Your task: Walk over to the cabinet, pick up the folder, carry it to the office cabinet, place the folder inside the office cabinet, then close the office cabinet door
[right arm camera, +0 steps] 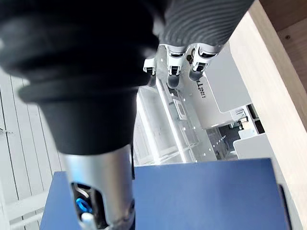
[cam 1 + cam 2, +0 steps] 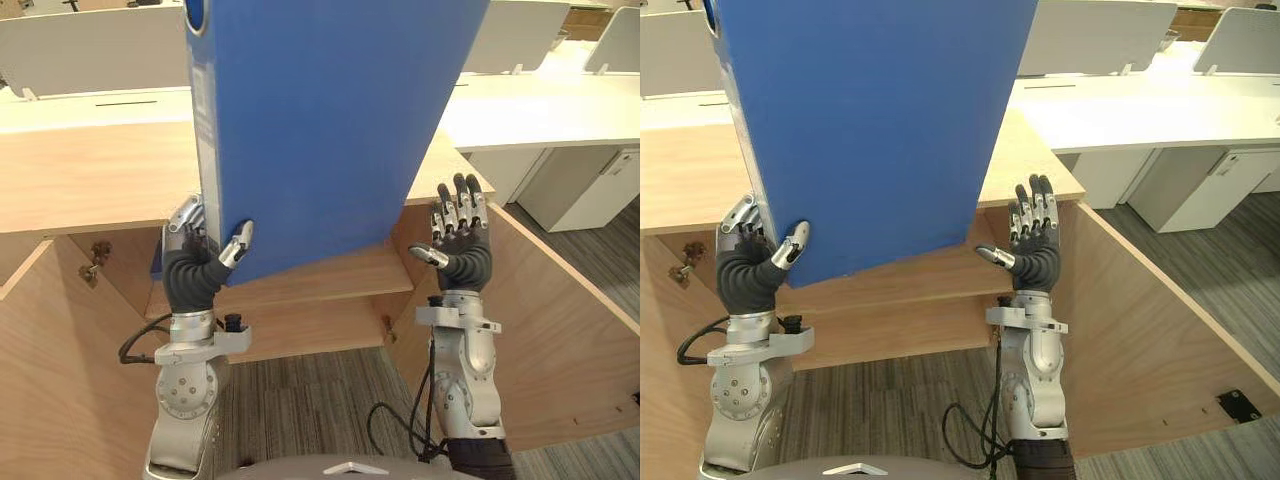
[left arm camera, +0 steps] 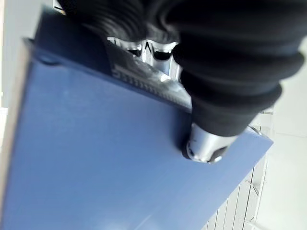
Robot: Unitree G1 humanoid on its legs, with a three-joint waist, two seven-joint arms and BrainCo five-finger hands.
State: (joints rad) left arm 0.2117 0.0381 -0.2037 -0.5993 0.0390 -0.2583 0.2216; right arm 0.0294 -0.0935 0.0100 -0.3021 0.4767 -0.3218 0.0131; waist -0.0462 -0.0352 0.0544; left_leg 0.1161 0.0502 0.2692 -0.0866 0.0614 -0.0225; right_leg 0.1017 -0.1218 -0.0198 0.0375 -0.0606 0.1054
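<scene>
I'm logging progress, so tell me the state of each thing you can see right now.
Folder: closed, held up tilted, not yet inside the cabinet.
Left hand: fingers clamped on the folder's lower corner.
Right hand: open, holding nothing.
Cabinet doors: both open.

Blue folder (image 2: 320, 120) is up in front of me, roughly upright, spine w/ a pale label strip twd my left. My left hand (image 2: 205, 250) pinches its lower left corner, thumb on the front cover. Behind it the wooden office cabinet (image 2: 80, 175) stands open, left door (image 2: 50, 380) & right door (image 2: 570, 330) swung out, 1 shelf (image 2: 330, 282) showing inside.
</scene>
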